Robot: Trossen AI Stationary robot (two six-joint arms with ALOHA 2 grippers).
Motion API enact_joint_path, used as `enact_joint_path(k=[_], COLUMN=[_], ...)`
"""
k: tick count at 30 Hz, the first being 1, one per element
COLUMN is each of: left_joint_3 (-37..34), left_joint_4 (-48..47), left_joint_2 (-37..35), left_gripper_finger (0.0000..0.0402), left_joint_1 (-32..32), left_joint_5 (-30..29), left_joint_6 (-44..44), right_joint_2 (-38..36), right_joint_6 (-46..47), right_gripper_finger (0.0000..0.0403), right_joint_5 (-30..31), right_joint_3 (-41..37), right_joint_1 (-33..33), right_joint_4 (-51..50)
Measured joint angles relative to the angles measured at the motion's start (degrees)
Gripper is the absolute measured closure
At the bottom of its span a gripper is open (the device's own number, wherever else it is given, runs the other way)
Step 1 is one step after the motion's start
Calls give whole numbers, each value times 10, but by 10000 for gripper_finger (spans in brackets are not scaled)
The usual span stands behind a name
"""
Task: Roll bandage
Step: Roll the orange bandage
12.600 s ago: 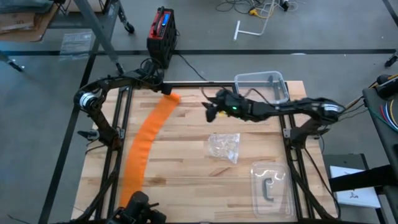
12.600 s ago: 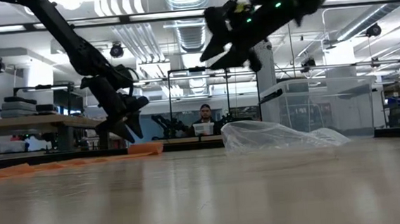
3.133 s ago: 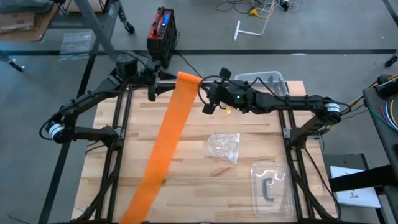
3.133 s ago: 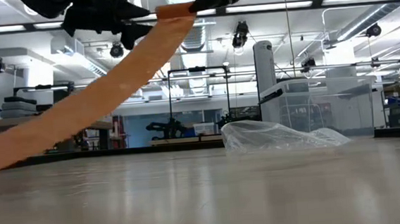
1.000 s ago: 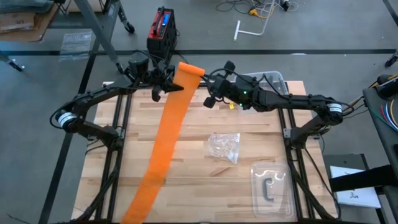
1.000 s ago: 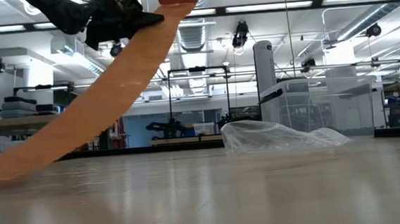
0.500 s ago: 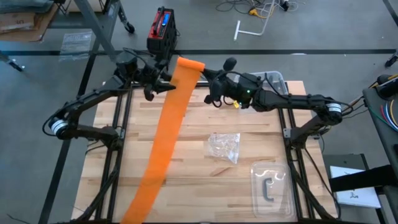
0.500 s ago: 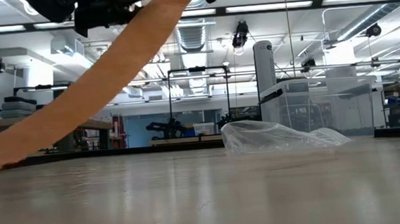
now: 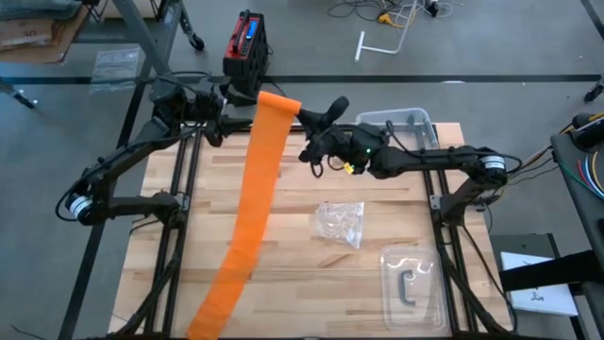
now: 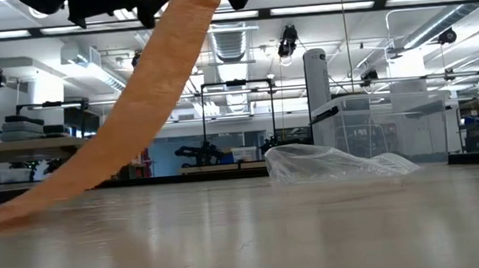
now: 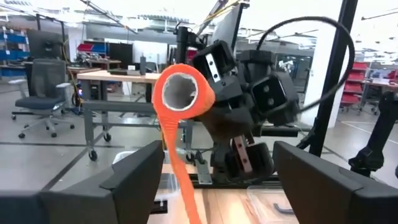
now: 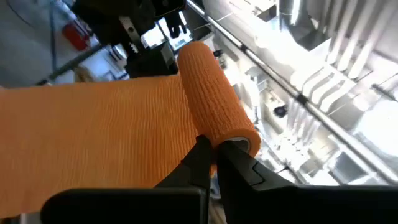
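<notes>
I see my right gripper (image 12: 214,149) clamped on the ribbed orange bandage (image 9: 257,189) roll's end, my left gripper (image 11: 205,180) jaws apart just beside it.

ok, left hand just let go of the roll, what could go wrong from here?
1. Only the right hand pinches the bandage roll, at one end; a slip could drop it and undo the turns.
2. The loose tail hangs down to the table untensioned, so further turns may wind slack or skewed.
3. The open left hand must re-grip the roll end, and could miss it.
</notes>
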Motion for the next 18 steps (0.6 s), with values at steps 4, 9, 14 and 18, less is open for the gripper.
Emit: enact_joint_path(k=[4,9,14,18], left_joint_3=[0,0,0,0], left_joint_4=[-21,-104,-192,-199], left_joint_2=[-6,-10,2,31], left_gripper_finger=[107,122,133,137], left_joint_1=[11,39,57,56], left_joint_5=[0,-31,-116,-120], left_joint_6=[25,107,176,177], right_joint_2=[17,25,26,26], right_joint_6=[0,78,148,189], right_gripper_finger=[390,390,390,390], right_joint_5=[40,76,85,86], right_joint_3=[0,-6,-7,-13], right_joint_1=[3,-8,-24,-42], right_joint_4=[-3,-49,-114,-156])
